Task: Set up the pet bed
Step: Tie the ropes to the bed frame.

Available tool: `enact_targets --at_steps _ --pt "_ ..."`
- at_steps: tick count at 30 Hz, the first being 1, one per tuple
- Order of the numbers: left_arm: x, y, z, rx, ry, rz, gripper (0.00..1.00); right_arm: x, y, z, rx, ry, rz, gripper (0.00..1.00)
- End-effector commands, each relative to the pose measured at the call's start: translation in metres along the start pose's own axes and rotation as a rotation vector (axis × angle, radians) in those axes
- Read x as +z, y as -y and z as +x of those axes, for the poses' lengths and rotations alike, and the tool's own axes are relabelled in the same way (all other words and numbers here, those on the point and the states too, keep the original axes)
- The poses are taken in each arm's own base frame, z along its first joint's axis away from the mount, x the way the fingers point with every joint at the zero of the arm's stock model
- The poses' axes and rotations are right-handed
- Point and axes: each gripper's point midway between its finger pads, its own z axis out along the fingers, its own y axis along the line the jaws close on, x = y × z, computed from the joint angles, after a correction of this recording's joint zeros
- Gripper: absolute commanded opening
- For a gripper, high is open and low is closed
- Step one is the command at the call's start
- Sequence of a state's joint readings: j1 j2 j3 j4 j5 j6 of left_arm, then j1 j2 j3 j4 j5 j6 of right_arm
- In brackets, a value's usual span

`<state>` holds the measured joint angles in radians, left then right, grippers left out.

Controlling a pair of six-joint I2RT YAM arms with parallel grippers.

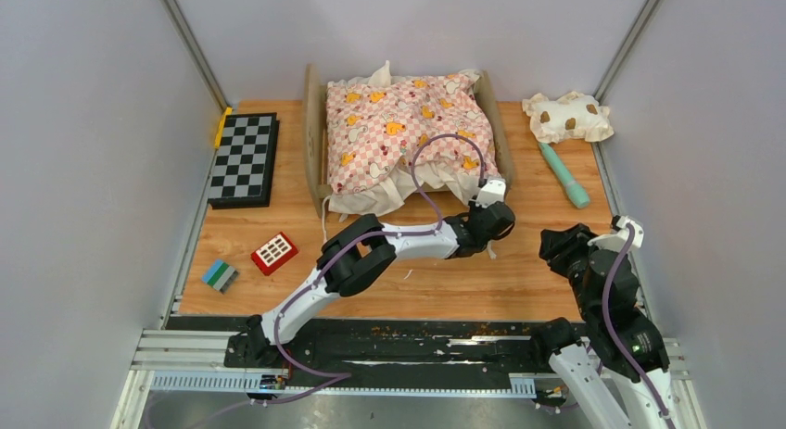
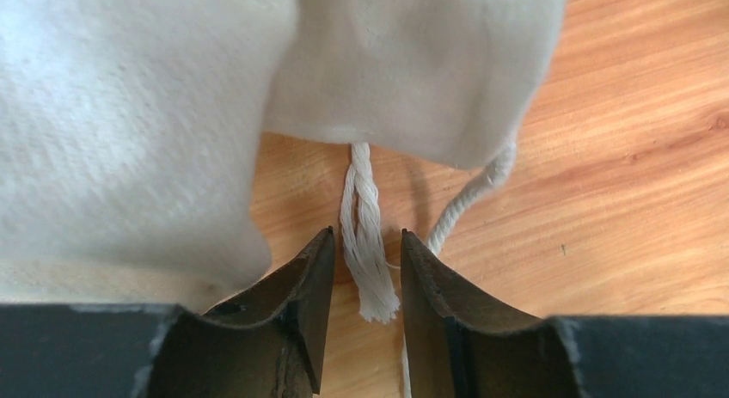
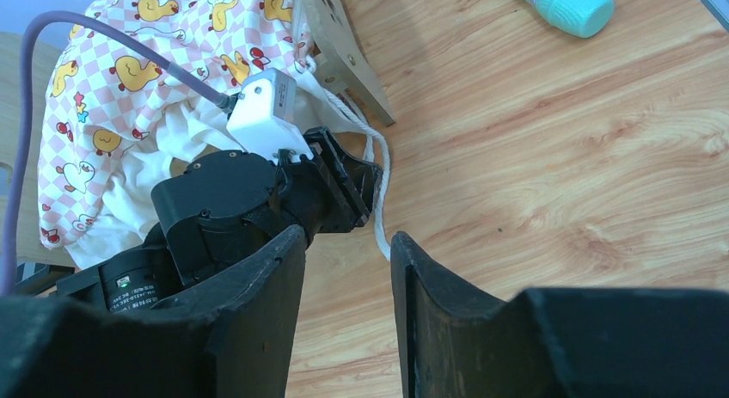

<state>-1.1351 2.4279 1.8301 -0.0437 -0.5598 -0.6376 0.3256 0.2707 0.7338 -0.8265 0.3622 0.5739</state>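
Observation:
The pet bed (image 1: 313,146) stands at the back centre; only its light-wood side rails show. A pink checkered duck-print cushion (image 1: 403,128) lies over it and hides the striped base. My left gripper (image 1: 500,223) is at the bed's front right corner, low over the table. It is open (image 2: 367,239), and a white twisted cord (image 2: 361,200) hanging from the cushion's white underside (image 2: 129,114) lies between the jaws without being pinched. My right gripper (image 1: 556,242) is open and empty (image 3: 348,239), to the right of the left one. The bed's wooden corner (image 3: 339,45) shows in the right wrist view.
A cream brown-spotted pillow (image 1: 567,116) lies at the back right, with a teal stick-shaped object (image 1: 564,174) in front of it. A folded checkerboard (image 1: 244,157) lies at the left. A red toy (image 1: 274,252) and a green-blue block (image 1: 220,275) lie front left.

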Motion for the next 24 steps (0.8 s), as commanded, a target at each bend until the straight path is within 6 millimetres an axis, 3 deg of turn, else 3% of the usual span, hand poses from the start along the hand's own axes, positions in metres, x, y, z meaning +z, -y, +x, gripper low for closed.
enact_targets --at_steps 1,10,14,17,24 --pt "-0.004 -0.029 0.083 0.172 -0.217 -0.083 0.41 -0.003 -0.002 -0.002 0.008 0.006 -0.014 0.42" --pt "-0.001 -0.039 0.111 0.252 -0.289 -0.130 0.38 -0.004 -0.002 0.001 0.009 -0.001 -0.020 0.42" --pt "-0.002 -0.043 0.119 0.258 -0.308 -0.135 0.13 -0.004 0.000 0.000 0.004 0.003 -0.014 0.42" --pt "-0.004 -0.043 0.122 0.250 -0.317 -0.121 0.02 -0.002 0.000 0.001 0.003 0.002 -0.013 0.42" --pt "-0.026 -0.044 0.132 0.227 -0.332 -0.049 0.00 0.015 -0.009 0.012 -0.009 -0.046 -0.023 0.43"
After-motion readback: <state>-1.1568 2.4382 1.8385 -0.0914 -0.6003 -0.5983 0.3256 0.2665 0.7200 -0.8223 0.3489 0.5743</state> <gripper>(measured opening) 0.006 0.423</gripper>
